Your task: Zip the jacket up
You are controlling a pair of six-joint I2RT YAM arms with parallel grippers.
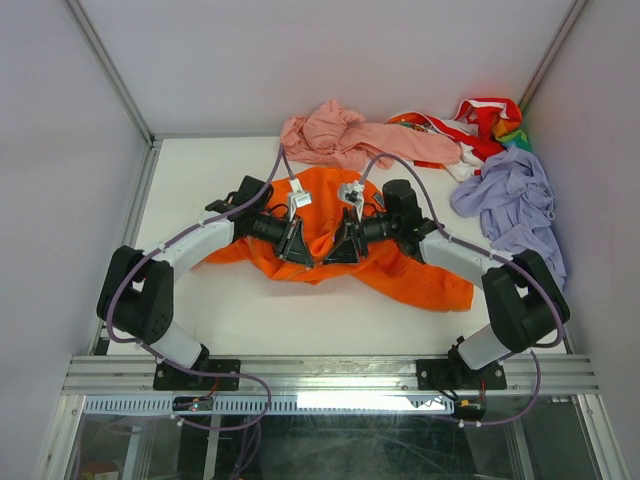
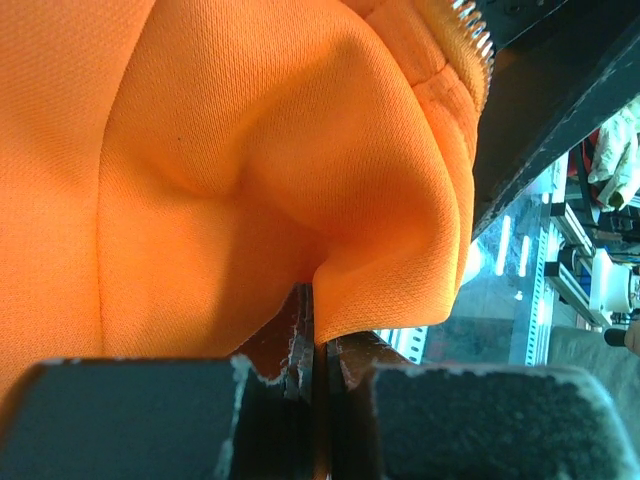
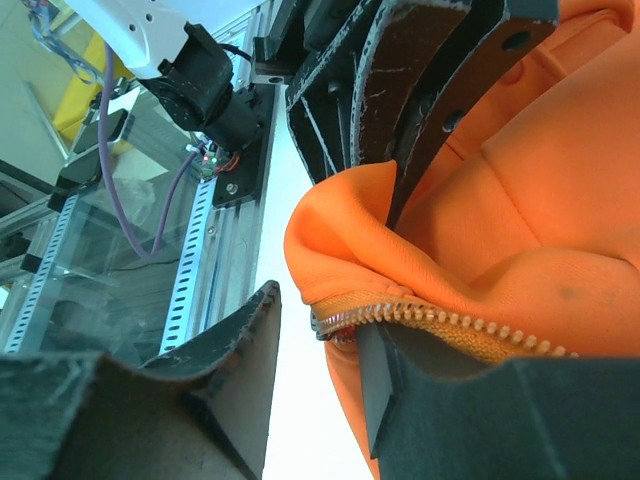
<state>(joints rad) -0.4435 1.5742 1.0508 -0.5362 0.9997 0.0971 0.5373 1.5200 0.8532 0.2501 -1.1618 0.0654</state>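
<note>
Fingers of the left gripper (image 2: 312,345) we log as clamped on a fold of the orange jacket (image 1: 400,270); those of the right gripper (image 3: 315,350) stand apart, the zipper (image 3: 450,322) end in their gap. We place the jacket touching the near side of the pink garment (image 1: 340,135), with bare table (image 1: 200,180) left of that garment and a lilac garment (image 1: 510,205) to its right. White tags (image 1: 300,200) by both grippers are too small to read; only the wrist views show zipper teeth.
</note>
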